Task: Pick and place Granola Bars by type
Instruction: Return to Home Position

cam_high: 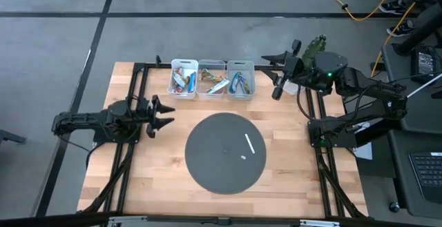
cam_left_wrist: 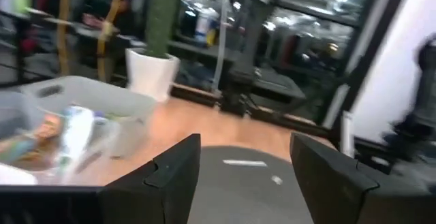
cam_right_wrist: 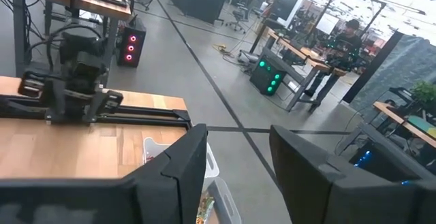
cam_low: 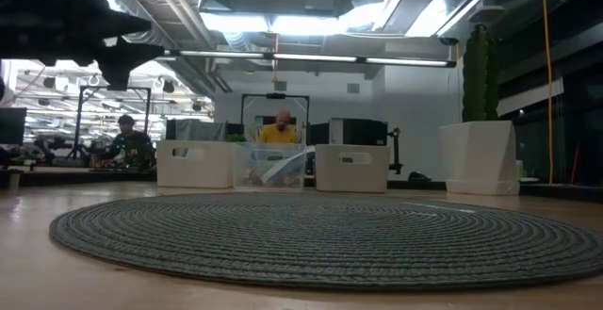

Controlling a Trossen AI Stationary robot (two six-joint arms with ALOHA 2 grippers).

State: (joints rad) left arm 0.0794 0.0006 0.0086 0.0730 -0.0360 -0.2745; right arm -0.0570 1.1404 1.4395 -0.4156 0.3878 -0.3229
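On the wooden desk, a round dark mat at the middle; over the left edge, the left end effector, released with fingers spread; above the far right corner, the right end effector, likewise released and grasping nothing. Along the far edge, a tight row of a white bin, a transparent bin and a second white bin. Inside all three, the Granola Bars in shiny wrappers; on the mat's right half, a thin white stick.

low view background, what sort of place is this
Probably a robotics lab or workshop: exposed ceiling ducts, a person at a workbench, and lit computer towers on a concrete floor.
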